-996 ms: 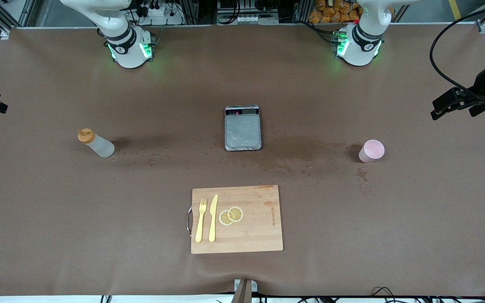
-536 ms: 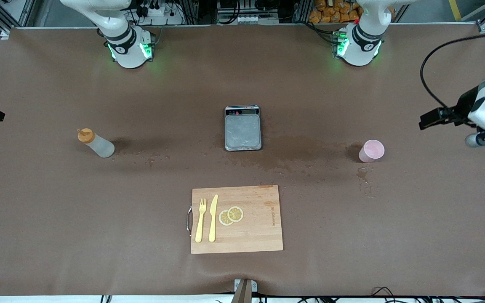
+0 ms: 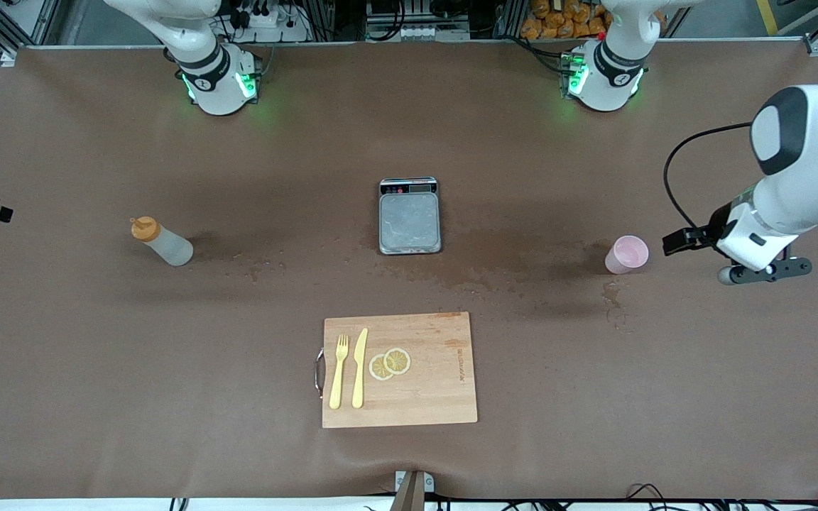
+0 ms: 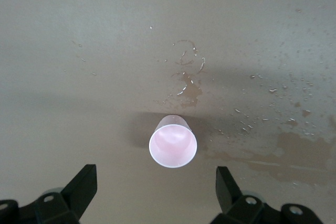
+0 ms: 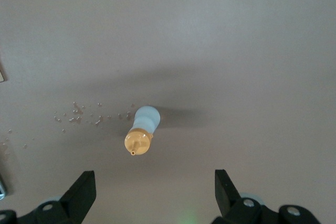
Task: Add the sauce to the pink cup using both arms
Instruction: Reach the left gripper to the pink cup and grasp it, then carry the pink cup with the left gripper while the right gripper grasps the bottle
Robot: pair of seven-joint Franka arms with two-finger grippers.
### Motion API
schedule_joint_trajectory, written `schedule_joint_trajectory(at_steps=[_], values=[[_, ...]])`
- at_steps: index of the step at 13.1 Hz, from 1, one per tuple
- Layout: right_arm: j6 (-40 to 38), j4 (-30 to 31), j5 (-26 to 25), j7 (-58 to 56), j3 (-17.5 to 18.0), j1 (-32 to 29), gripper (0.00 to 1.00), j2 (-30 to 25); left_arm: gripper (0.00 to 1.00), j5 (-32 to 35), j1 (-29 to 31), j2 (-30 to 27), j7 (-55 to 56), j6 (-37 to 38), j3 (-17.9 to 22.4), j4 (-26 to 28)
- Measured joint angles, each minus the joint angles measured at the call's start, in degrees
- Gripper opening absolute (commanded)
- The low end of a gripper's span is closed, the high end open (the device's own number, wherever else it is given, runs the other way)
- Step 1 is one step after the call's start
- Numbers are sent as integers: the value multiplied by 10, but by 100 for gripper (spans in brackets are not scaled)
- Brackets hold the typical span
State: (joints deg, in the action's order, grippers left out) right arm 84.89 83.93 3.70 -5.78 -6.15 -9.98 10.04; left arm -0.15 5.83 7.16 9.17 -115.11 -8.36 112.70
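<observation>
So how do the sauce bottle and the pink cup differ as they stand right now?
The sauce bottle is whitish and translucent with an orange nozzle cap closing its top; the pink cup is pale pink and open-topped. The bottle stands toward the right arm's end of the table, the cup toward the left arm's end. The bottle looks taller. Both stand upright on the table, untouched, each framed between an open gripper's fingers in a wrist view.

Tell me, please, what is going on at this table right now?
Neither arm holds anything yet. The left gripper hangs open over the table beside the pink cup, which stands upright at the left arm's end. The right gripper is open above the table near the sauce, which stands at the right arm's end. A scale sits between them, with a cutting board nearer the front camera.
</observation>
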Motion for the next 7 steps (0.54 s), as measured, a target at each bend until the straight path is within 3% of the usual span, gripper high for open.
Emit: schedule_joint_trajectory(at_steps=[2, 5, 7], values=[[-5, 0, 36, 21, -1, -31, 100, 25, 100, 0, 0, 12, 0, -25, 0, 28], [-25, 0, 136, 79, -2, -79, 100, 64, 100, 0, 1, 23, 0, -114, 0, 96], [-39, 1, 164, 118, -2, -101, 100, 90, 100, 0, 1, 24, 0, -172, 0, 142]])
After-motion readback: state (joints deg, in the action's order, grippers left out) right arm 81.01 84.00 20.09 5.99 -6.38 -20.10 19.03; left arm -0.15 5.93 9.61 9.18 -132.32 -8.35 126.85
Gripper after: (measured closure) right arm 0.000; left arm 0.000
